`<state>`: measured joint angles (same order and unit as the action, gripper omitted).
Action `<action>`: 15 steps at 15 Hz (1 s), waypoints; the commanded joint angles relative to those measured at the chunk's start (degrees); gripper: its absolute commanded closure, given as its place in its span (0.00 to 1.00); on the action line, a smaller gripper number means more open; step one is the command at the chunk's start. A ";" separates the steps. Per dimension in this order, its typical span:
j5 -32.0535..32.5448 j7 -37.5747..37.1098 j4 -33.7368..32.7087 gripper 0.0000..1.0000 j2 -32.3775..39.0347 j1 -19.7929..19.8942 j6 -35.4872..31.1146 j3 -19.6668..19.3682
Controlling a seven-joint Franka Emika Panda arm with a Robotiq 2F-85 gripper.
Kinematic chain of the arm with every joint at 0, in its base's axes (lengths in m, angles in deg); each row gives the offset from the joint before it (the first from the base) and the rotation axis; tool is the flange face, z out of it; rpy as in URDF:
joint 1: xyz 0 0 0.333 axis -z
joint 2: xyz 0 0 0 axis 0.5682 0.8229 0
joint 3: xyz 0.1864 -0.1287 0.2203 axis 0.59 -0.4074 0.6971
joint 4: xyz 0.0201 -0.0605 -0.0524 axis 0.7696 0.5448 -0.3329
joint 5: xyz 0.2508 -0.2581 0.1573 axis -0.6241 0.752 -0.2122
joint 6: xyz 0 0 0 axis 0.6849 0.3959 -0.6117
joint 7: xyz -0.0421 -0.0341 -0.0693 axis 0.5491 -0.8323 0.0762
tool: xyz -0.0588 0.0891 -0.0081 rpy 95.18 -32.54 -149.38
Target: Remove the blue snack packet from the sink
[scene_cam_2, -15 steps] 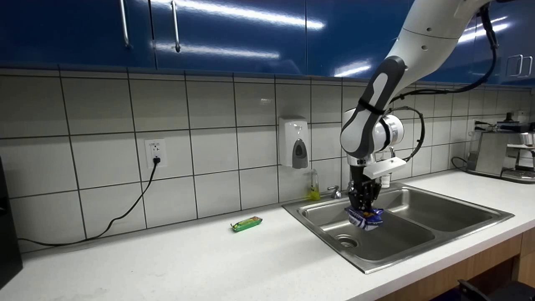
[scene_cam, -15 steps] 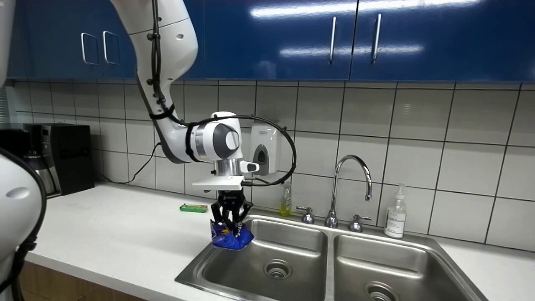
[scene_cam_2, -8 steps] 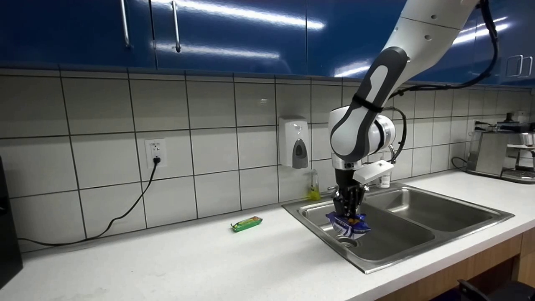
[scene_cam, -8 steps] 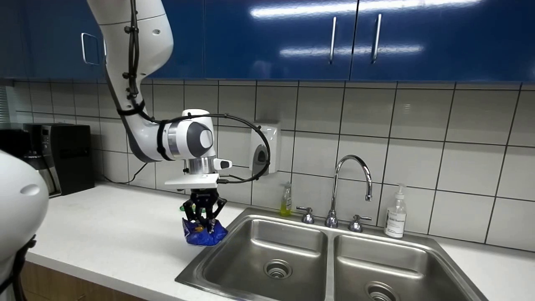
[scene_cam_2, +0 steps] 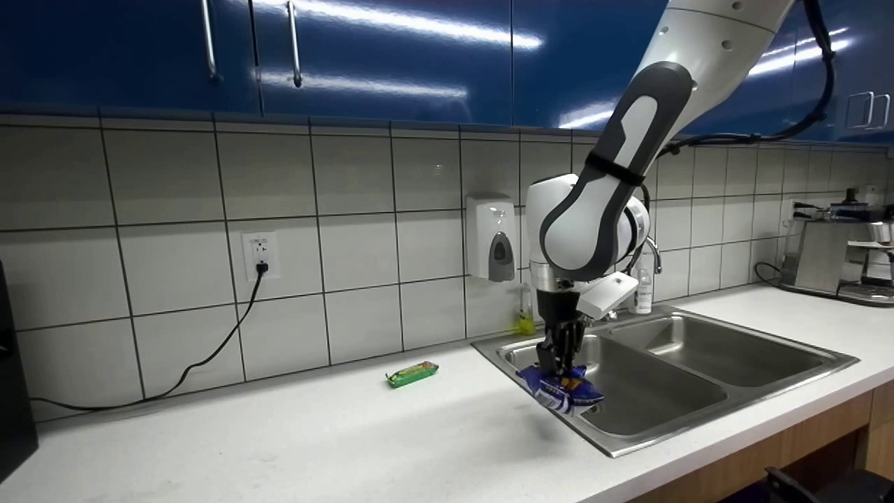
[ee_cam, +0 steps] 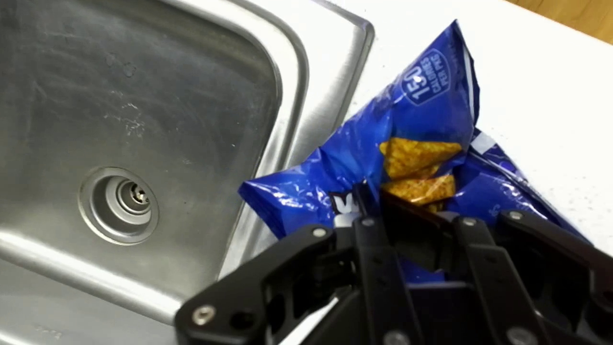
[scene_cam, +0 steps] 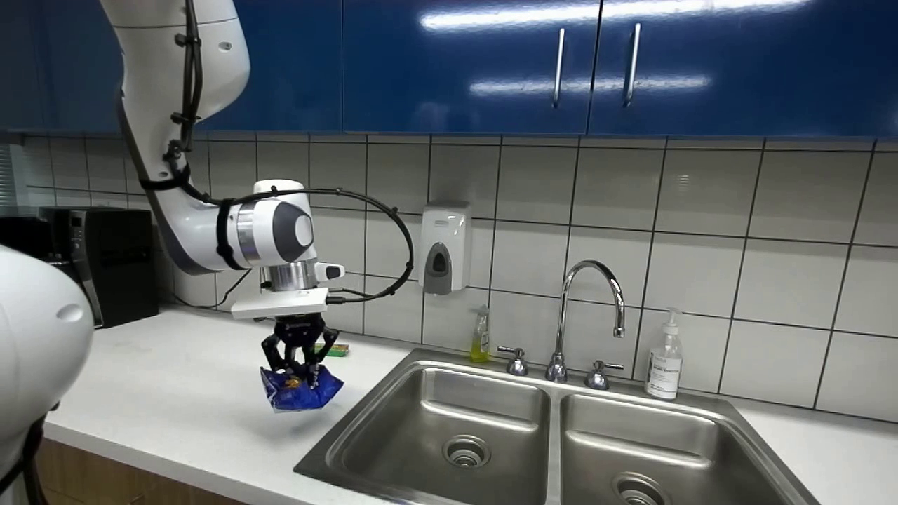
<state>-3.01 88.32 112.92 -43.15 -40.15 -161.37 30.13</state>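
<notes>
Glossy blue cabinets [scene_cam: 463, 66], white countertop [scene_cam: 189, 382]: in an exterior view, lower left, black tool [scene_cam: 303, 377] clamped on crumpled blue foil packet [scene_cam: 302, 398], beside double-basin steel sink [scene_cam: 554, 435]. In an exterior view, pkt [scene_cam_2: 562, 392] hangs under tool. Wrist view, ctr: pkt corner overlaps sink rim [ee_cam: 330, 72]; prob. shift away b4 lowering.

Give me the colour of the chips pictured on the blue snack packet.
Golden orange: the chips on the blue snack packet show best in the wrist view.
</notes>
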 commanded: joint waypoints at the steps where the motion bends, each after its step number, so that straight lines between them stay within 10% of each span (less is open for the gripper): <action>1: 0.45 1.15 3.24 0.99 -2.98 -1.13 -1.90 2.15; 15: 4.99 -3.47 4.22 0.99 0.73 -4.86 -6.79 5.09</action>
<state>-1.02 87.73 117.20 -43.09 -44.90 -166.53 34.83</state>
